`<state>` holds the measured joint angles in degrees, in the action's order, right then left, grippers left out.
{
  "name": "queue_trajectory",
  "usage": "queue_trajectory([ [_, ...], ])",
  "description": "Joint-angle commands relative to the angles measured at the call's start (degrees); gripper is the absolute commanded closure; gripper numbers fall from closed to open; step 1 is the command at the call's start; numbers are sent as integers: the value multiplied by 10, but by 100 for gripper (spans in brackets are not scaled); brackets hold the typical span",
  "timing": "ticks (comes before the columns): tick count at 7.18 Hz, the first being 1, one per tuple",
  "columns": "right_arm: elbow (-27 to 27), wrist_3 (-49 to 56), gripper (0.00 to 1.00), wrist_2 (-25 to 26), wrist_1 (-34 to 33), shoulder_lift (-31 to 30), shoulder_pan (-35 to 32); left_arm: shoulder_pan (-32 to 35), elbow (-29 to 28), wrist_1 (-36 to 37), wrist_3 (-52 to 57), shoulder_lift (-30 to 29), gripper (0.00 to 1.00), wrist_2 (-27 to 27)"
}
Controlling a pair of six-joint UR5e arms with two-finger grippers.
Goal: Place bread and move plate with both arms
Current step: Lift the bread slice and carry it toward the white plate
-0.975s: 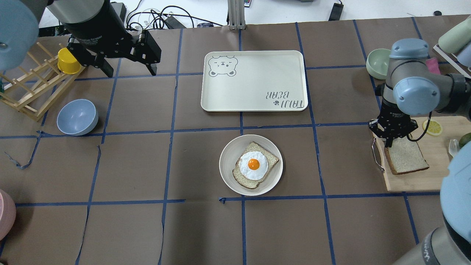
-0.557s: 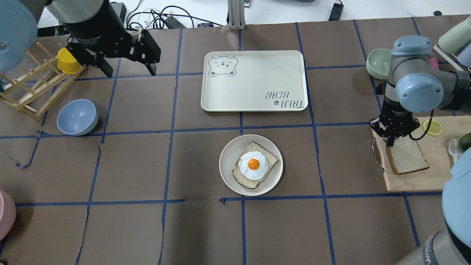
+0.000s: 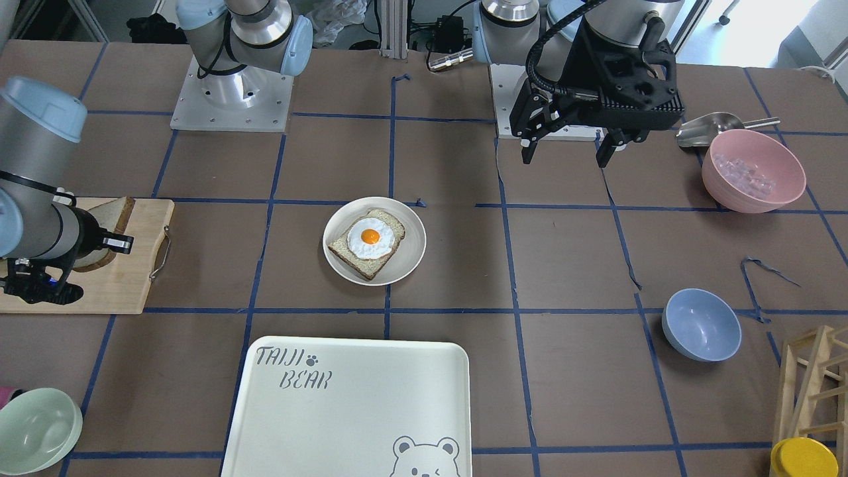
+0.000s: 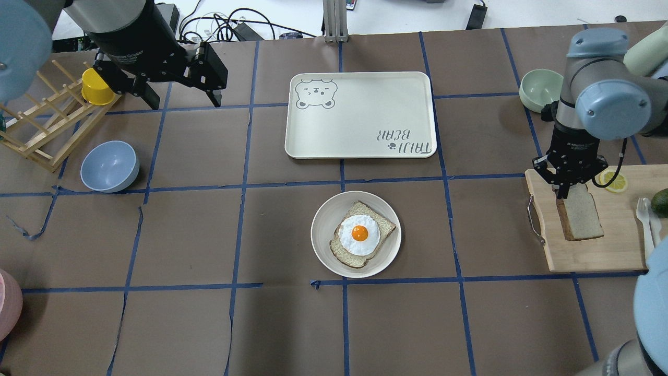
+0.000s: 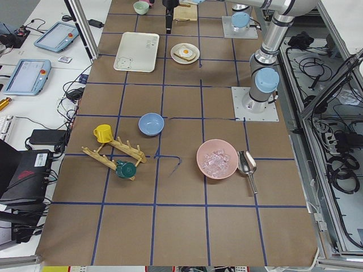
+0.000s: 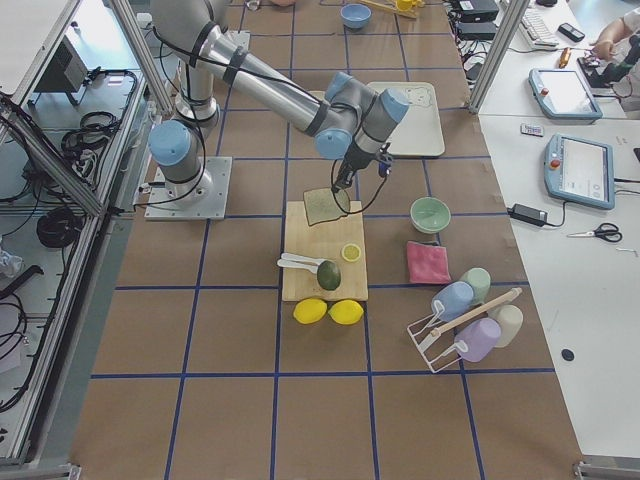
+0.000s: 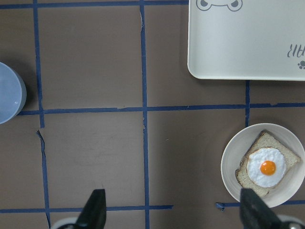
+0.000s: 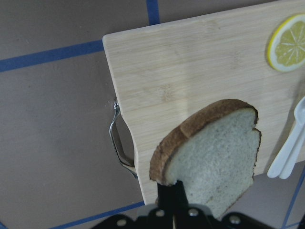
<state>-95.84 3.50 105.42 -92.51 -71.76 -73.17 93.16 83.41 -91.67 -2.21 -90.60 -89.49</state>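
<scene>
Bread (image 4: 582, 219) pinched in right tool (image 4: 563, 196), tilted over cutting board (image 4: 584, 256)

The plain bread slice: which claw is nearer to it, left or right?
Right. The right claw grips the bread by its edge above the cutting board; the left claw hangs open far across the table.

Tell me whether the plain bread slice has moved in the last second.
Yes. The bread has tipped up off the cutting board, pinched by the right end effector.
</scene>
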Motion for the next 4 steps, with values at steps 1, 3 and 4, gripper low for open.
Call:
queue_trajectory([
  [1, 69, -41, 100, -15, 61, -4, -44, 0, 0, -1, 0, 1, 0, -2],
  [3, 93, -129, 100, -57, 89, -5, -122, 1, 1, -1, 0, 2, 0, -1],
  [4, 93, -186, 100, -81, 89, -5, -170, 0, 1, -1, 1, 2, 0, -1],
])
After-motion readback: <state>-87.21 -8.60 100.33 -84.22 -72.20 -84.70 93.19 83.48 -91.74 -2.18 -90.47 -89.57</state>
